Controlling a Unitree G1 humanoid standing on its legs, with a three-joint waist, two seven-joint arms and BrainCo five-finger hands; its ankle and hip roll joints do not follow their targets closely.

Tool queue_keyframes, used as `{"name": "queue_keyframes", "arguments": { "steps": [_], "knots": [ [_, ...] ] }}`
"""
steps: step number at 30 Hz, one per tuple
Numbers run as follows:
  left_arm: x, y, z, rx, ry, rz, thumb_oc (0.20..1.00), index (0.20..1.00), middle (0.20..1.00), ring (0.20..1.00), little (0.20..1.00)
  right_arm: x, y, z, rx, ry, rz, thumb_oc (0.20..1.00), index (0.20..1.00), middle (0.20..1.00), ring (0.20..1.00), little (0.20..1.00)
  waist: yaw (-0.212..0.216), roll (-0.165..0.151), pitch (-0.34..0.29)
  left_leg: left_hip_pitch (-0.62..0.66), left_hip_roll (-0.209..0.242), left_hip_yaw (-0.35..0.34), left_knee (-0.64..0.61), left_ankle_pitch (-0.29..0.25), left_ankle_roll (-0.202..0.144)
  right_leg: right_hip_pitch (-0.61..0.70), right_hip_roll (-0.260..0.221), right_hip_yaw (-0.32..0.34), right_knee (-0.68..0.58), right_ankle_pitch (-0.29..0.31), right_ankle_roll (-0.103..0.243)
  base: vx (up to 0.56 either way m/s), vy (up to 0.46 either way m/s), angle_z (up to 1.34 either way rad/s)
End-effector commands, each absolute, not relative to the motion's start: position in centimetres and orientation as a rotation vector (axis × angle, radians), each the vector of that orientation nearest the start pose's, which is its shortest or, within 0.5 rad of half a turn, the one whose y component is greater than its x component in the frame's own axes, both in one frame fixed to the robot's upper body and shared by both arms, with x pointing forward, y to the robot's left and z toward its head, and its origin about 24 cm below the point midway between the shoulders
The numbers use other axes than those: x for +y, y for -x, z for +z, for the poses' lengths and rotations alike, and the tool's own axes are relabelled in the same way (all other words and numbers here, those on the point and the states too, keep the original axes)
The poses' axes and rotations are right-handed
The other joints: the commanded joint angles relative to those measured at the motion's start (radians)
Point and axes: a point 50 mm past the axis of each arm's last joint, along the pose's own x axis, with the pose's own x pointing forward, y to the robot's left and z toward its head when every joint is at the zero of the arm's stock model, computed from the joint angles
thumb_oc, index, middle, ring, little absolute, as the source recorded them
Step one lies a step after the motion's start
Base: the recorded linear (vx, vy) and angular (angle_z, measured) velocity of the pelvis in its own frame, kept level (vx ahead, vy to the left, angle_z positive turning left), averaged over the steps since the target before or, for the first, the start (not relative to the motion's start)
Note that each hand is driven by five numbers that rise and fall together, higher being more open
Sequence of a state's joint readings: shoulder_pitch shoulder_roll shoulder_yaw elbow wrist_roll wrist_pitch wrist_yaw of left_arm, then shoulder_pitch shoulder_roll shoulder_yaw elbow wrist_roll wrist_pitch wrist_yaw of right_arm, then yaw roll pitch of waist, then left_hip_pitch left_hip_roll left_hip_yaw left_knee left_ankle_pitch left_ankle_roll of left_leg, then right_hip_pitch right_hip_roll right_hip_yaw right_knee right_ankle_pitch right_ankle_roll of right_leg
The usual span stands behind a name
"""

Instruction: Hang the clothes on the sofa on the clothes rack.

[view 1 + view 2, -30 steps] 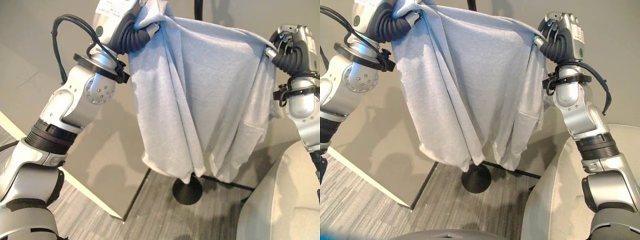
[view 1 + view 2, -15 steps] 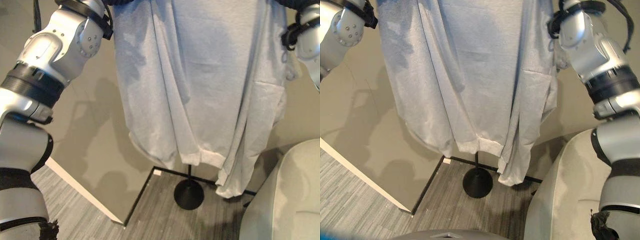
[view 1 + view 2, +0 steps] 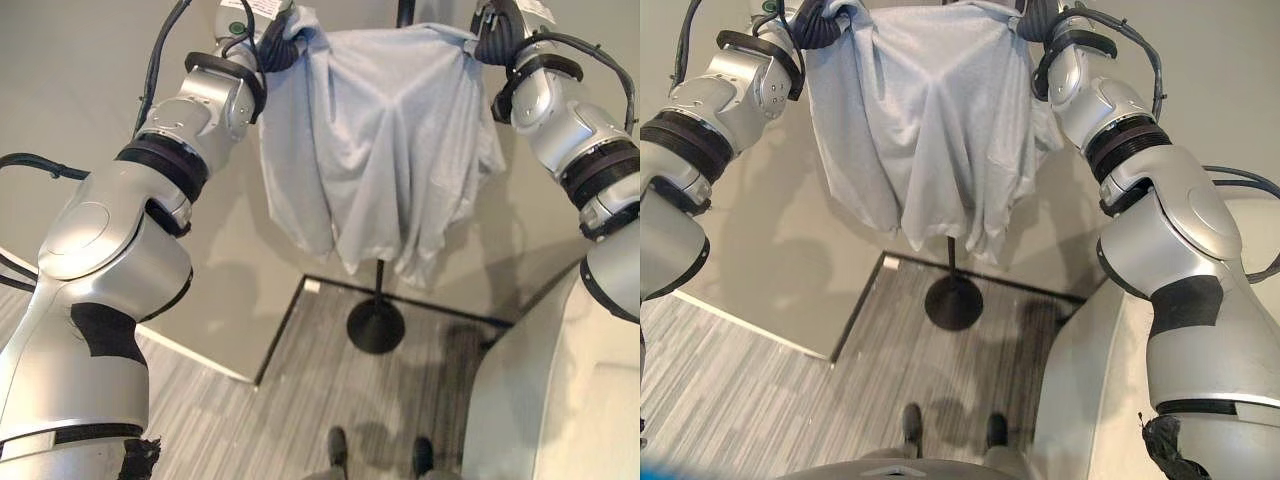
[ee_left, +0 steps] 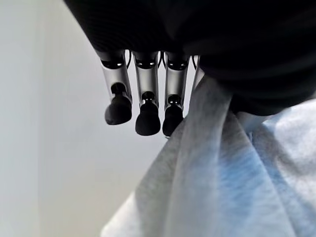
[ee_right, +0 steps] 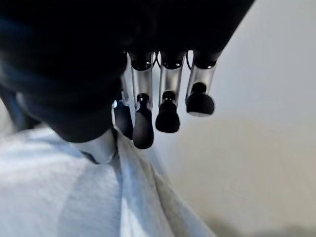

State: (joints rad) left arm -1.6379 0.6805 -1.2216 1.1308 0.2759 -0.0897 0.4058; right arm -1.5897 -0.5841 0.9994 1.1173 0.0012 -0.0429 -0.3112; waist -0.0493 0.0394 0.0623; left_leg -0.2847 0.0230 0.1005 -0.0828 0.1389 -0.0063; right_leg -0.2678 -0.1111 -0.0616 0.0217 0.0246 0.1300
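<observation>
Left eye view: the pale grey garment (image 3: 375, 150) is held up high and spread between both arms, its width running across from one robot hand to the other, its folds hanging down in front of the clothes rack pole (image 3: 379, 290) and above the round rack base (image 3: 376, 327). The left robot hand (image 4: 148, 98) pinches the corner of the cloth left of the pole; its fingers run nearly straight, with the fabric bunched against the palm side. The right robot hand (image 5: 163, 106) does likewise right of the pole. Both stand about equally near the pole top, so the coming move looks like draping the cloth onto it. The sofa (image 3: 540, 400) lies right of the base.
</observation>
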Motion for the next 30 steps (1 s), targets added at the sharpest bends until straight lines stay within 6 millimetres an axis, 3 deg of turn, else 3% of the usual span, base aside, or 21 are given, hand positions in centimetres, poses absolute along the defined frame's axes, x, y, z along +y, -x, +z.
{"name": "queue_keyframes", "arguments": {
  "steps": [1, 5, 7, 13, 14, 15, 16, 30],
  "knots": [
    [19.2, -38.3, 43.0, -0.692, -1.647, 0.600, 0.200, 0.200, 0.200, 0.200, 0.200, -18.6, -39.8, 40.3, -0.574, 1.265, -0.467, 0.200, 0.200, 0.200, 0.200, 0.200, 0.024, -0.036, 0.044, 0.084, 0.059, -0.042, -0.004, -0.052, -0.099, 0.023, -0.094, -0.035, -0.109, 0.143, 0.093, -0.11, 0.008, -0.18],
    [19.5, -39.0, 41.6, -0.630, -1.690, 0.583, 0.200, 0.200, 0.200, 0.200, 0.200, -19.9, -41.1, 36.3, -0.433, 1.403, -0.451, 0.200, 0.200, 0.200, 0.200, 0.200, 0.022, -0.016, 0.126, 0.021, 0.043, -0.062, -0.004, -0.030, -0.091, -0.041, -0.090, -0.016, -0.109, 0.159, 0.089, -0.14, 0.023, -0.11],
    [18.7, -39.3, 41.3, -0.635, -1.696, 0.558, 0.200, 0.200, 0.200, 0.200, 0.200, -20.3, -41.6, 34.6, -0.379, 1.432, -0.441, 0.200, 0.200, 0.200, 0.200, 0.200, 0.025, -0.007, 0.148, 0.007, 0.035, -0.062, -0.004, -0.024, -0.089, -0.060, -0.094, -0.013, -0.107, 0.162, 0.086, -0.10, 0.032, -0.02],
    [17.0, -40.0, 40.1, -0.645, -1.693, 0.488, 0.200, 0.200, 0.200, 0.200, 0.200, -18.7, -42.3, 32.1, -0.362, 1.445, -0.347, 0.200, 0.200, 0.200, 0.200, 0.200, 0.027, 0.002, 0.153, -0.002, 0.024, -0.064, -0.004, -0.022, -0.085, -0.066, -0.098, -0.012, -0.108, 0.164, 0.084, -0.03, 0.013, 0.00],
    [16.7, -40.1, 39.8, -0.647, -1.663, 0.475, 0.780, 0.780, 0.780, 0.780, 0.780, -18.4, -42.4, 31.8, -0.367, 1.412, -0.335, 0.329, 0.329, 0.329, 0.329, 0.329, 0.027, 0.000, 0.150, 0.002, 0.023, -0.065, -0.004, -0.025, -0.084, -0.062, -0.099, -0.013, -0.109, 0.161, 0.084, 0.00, 0.000, 0.00],
    [16.7, -40.1, 39.8, -0.647, -1.663, 0.475, 1.000, 1.000, 1.000, 1.000, 1.000, -18.4, -42.4, 31.8, -0.367, 1.412, -0.335, 0.473, 0.473, 0.473, 0.473, 0.473, 0.027, 0.000, 0.150, 0.002, 0.023, -0.065, -0.004, -0.025, -0.084, -0.062, -0.099, -0.013, -0.109, 0.161, 0.084, 0.00, -0.003, 0.03],
    [16.5, -40.1, 39.8, -0.656, -1.639, 0.469, 1.000, 1.000, 1.000, 1.000, 1.000, -18.1, -42.4, 31.8, -0.377, 1.382, -0.327, 1.000, 1.000, 1.000, 1.000, 1.000, 0.027, -0.001, 0.147, 0.005, 0.024, -0.066, -0.004, -0.027, -0.084, -0.059, -0.098, -0.014, -0.109, 0.159, 0.084, 0.00, 0.000, 0.00],
    [18.5, -39.7, 39.7, -0.635, -1.579, 0.490, 1.000, 1.000, 1.000, 1.000, 1.000, -18.0, -41.7, 33.3, -0.471, 1.191, -0.319, 1.000, 1.000, 1.000, 1.000, 1.000, 0.024, -0.015, 0.110, 0.051, 0.030, -0.063, -0.004, -0.046, -0.082, -0.010, -0.097, -0.021, -0.109, 0.140, 0.085, 0.00, 0.000, 0.00]
  ]
}}
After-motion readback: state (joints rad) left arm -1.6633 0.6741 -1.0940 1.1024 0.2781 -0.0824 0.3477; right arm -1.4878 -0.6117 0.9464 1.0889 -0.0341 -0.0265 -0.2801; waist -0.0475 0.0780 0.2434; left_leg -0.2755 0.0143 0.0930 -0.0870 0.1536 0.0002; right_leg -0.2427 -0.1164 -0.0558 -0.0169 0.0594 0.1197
